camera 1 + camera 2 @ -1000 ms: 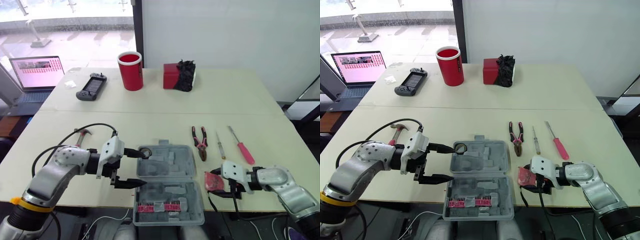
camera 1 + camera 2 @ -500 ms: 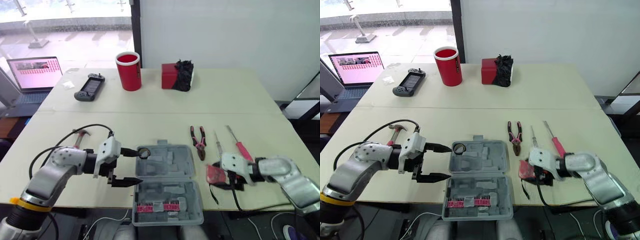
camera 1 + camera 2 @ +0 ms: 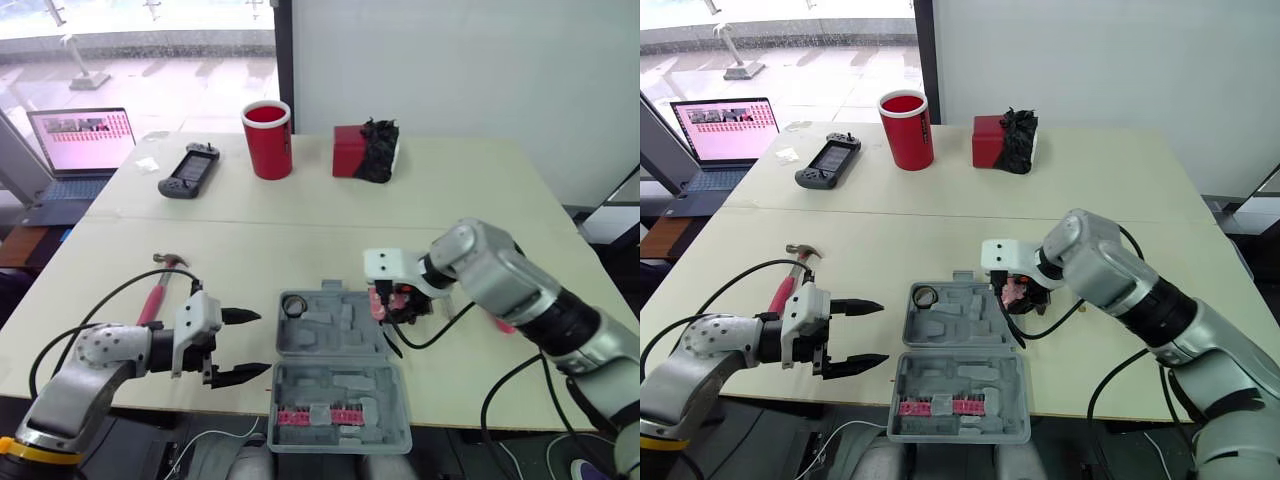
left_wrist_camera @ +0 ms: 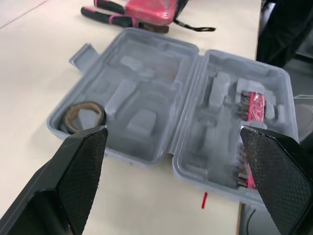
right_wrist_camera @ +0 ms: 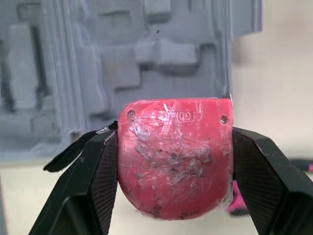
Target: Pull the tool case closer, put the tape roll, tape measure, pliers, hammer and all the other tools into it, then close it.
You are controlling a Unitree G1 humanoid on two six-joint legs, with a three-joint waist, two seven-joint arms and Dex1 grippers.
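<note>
Tape measure [image 5: 175,156] is clamped between the right gripper's [image 3: 398,300] fingers and held at the right edge of the tool case's [image 3: 330,332] far half, so the empty moulded pockets lie to its left and below. The case is laid open, its hinge running across the robot. A tape roll [image 3: 292,303] is seated in the far half's left corner, and a red bit strip [image 3: 318,415] is lodged in the near half. The left gripper [image 3: 262,342] is spread wide just left of the case, with the hammer [image 3: 160,290] lying nearby.

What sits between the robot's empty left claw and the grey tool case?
Nothing but bare table: in the left eye view, the open left gripper is a short way from the tool case.
</note>
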